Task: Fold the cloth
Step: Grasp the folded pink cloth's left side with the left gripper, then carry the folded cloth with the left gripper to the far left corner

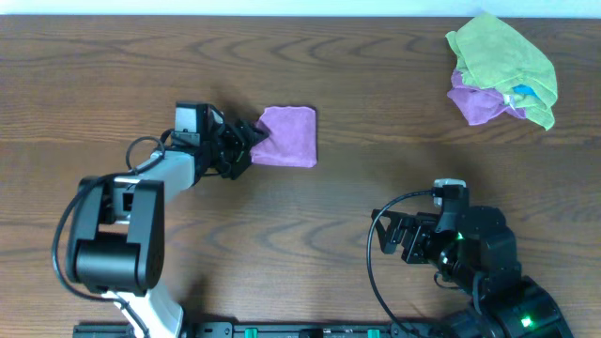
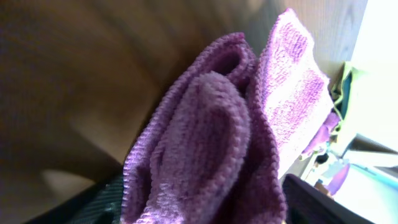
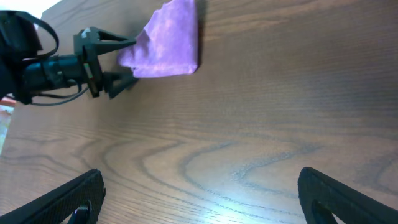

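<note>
The purple cloth point(image 1: 286, 136) lies folded into a small rectangle on the wooden table, left of centre. My left gripper point(image 1: 252, 141) is at its left edge, and the edge is bunched up between the fingers. In the left wrist view the bunched cloth point(image 2: 211, 124) fills the gap, and the left gripper point(image 2: 199, 205) has its fingers wide apart on either side. The right wrist view shows the cloth point(image 3: 168, 43) with the left gripper point(image 3: 127, 59) spread around its corner. My right gripper point(image 1: 392, 239) hovers open over bare table at the front right, holding nothing point(image 3: 199, 199).
A lime-green cloth point(image 1: 502, 56) lies crumpled at the back right on top of another purple cloth point(image 1: 474, 103) with a small white-blue tag point(image 1: 521, 94). Black cables loop round both arm bases near the front edge.
</note>
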